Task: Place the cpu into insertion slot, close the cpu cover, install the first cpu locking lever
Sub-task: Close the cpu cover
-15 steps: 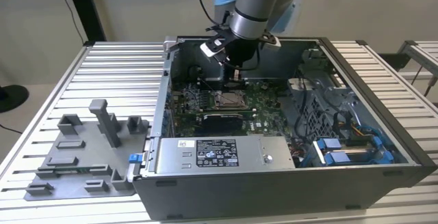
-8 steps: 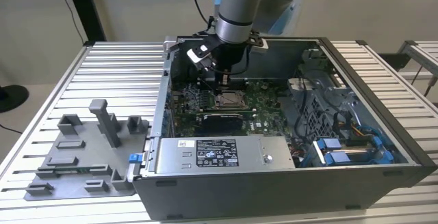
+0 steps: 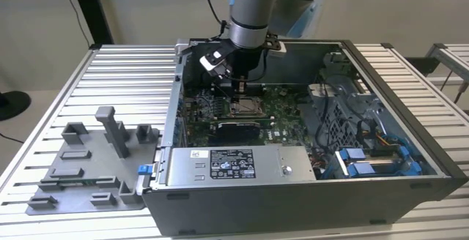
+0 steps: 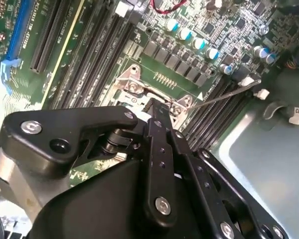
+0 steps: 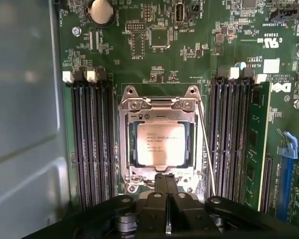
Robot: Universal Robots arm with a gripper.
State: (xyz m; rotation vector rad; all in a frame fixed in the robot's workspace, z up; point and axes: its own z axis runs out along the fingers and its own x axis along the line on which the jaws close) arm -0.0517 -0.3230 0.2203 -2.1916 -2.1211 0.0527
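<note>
Exterior view, arm: A grey-and-blue arm [image 3: 249, 9] is seen reaching down into an open steel case [image 3: 293, 201] set on a ribbed metal table [image 3: 124, 70]. The gripper [image 3: 239, 91] is hung straight over the slot [image 3: 245, 107], apparently so the socket hardware can be worked from above.
Exterior view, surroundings: A grey plate [image 3: 73, 193] with upright blocks is laid beside the case, at the exterior view's left. A white-labelled box [image 3: 293, 163] is mounted along the case's near edge.
Second wrist view, gripper: Matte black jointed links, studded with bright screws, are lowered to the socket's edge.
Second wrist view, lever: A thin, shiny wire lever [image 4: 224, 94] is seen angling away from the socket, beside long black memory slots [image 4: 84, 59]. It is judged not yet latched.
First wrist view, cpu: The cpu [image 5: 161, 144], a flat square with a silvery face, is seated in the slot.
First wrist view, cover: The cover [image 5: 159, 113], a thin stamped metal frame, is laid down around the cpu, whose face shows through its opening.
First wrist view, jaws: They are drawn together with no gap and nothing is gripped. The tips are set at the cover's edge; whether they touch it cannot be told.
</note>
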